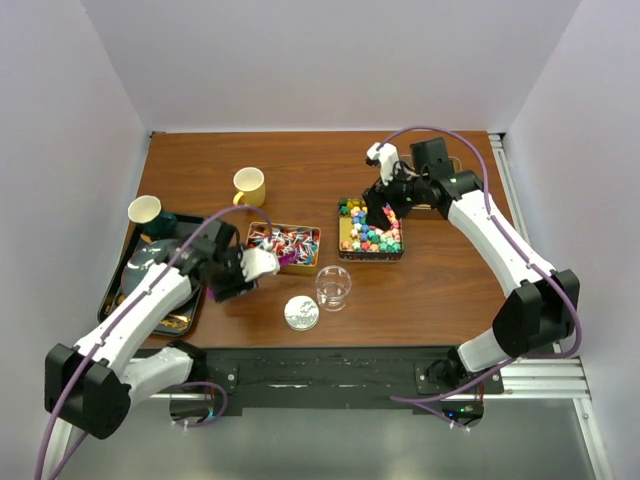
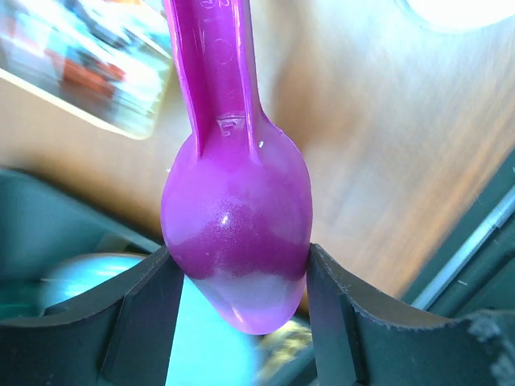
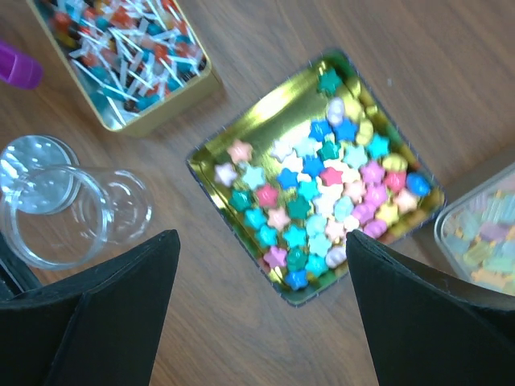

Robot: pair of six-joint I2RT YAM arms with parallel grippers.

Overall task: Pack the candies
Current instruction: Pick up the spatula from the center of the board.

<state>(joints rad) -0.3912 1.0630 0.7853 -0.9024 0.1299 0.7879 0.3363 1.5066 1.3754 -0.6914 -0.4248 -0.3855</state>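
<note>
The left claw is squeezed tight on the purple scoop. It hangs over the brown tabletop, just beside a gold tin of red, blue and white wrapped candies. The right claw is spread wide with nothing in it. It hovers over another gold tin full of bright star candies. Pale orange-pink candies sit in a third gold tin next to that tin. A clear jar stands open near the first two tins, and its lid lies just beside it.
</note>
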